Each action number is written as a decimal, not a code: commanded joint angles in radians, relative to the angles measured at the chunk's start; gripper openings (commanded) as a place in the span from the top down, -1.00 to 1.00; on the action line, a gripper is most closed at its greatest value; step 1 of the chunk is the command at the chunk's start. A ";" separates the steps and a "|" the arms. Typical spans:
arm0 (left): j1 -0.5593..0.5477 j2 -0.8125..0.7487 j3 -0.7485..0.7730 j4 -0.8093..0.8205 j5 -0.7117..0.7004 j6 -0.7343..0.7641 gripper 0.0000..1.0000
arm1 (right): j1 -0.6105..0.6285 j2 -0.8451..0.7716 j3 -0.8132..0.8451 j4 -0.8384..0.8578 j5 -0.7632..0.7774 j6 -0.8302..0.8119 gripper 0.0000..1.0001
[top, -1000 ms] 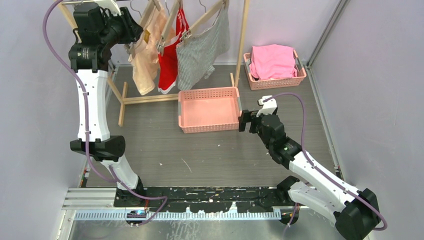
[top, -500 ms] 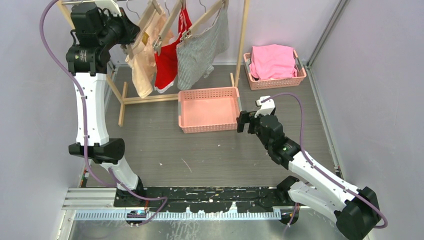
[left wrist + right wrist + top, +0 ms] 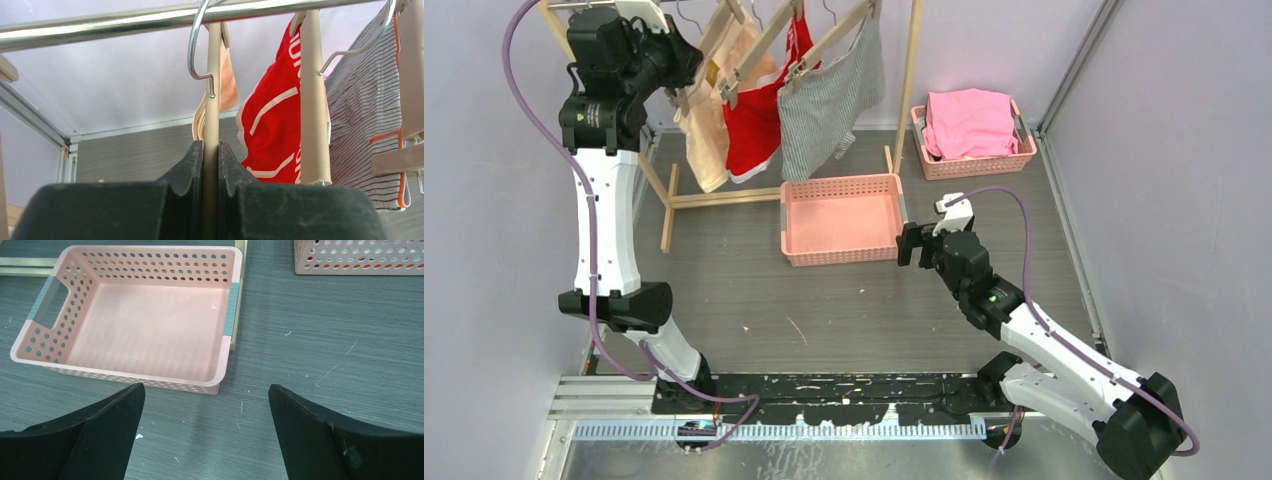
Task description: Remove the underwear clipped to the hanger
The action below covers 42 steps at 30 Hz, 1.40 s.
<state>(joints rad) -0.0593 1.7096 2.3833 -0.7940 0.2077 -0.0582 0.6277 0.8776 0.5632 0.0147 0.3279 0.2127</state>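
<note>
Overhead view: a wooden clothes rack [image 3: 910,80] stands along the far edge of the worktop toward the far-left corner. On it hang, from left to right, the peach brief [image 3: 708,135], the red brief [image 3: 749,125] and the striped brief [image 3: 826,105]. The left arm rises from the near edge, stretched almost straight up the left side. Its left gripper [image 3: 682,68] is at the left end of the row of garments, and from here I cannot tell how its jaws stand. An open pink basket [image 3: 842,256] lies mid-worktop with nothing visible in it. A second basket [image 3: 980,165] in the far-right corner holds a bright pink cloth [image 3: 969,120]. The right arm lies low and bent across the right side, with the right gripper [image 3: 911,243] just beside the pink basket's right wall. Left wrist view: this supplies what the overhead view hides. Both black fingers [image 3: 186,167] are pressed flat against the upright bar of a wooden hanger [image 3: 212,100], clamping it. Its wire hook [image 3: 199,45] hangs over a metal rail [image 3: 100,25]. The peach brief shows behind that bar, with the red and striped briefs to its right on their own hangers. Right wrist view: the two fingers are spread wide with nothing between them. They hover over the worktop at the pink basket's near corner, and a corner of the second basket is visible at the upper right.
</note>
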 commanded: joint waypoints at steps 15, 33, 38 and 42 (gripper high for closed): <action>-0.005 -0.303 -0.291 0.319 -0.132 0.042 1.00 | 0.008 0.027 -0.021 0.097 0.016 -0.012 -1.00; -0.006 -0.501 -0.573 0.140 -0.125 0.065 1.00 | 0.008 0.037 -0.026 0.097 0.028 0.005 -1.00; -0.013 -0.657 -0.801 0.068 -0.107 -0.013 1.00 | 0.009 0.086 -0.006 0.131 -0.008 0.035 -1.00; -0.035 -0.769 -0.919 0.015 -0.070 -0.035 1.00 | 0.009 0.129 0.044 0.119 -0.070 0.046 -1.00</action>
<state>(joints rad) -0.0723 1.0172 1.4937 -0.7788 0.0917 -0.0586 0.6312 0.9836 0.5381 0.0811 0.3161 0.2367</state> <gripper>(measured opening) 0.089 0.999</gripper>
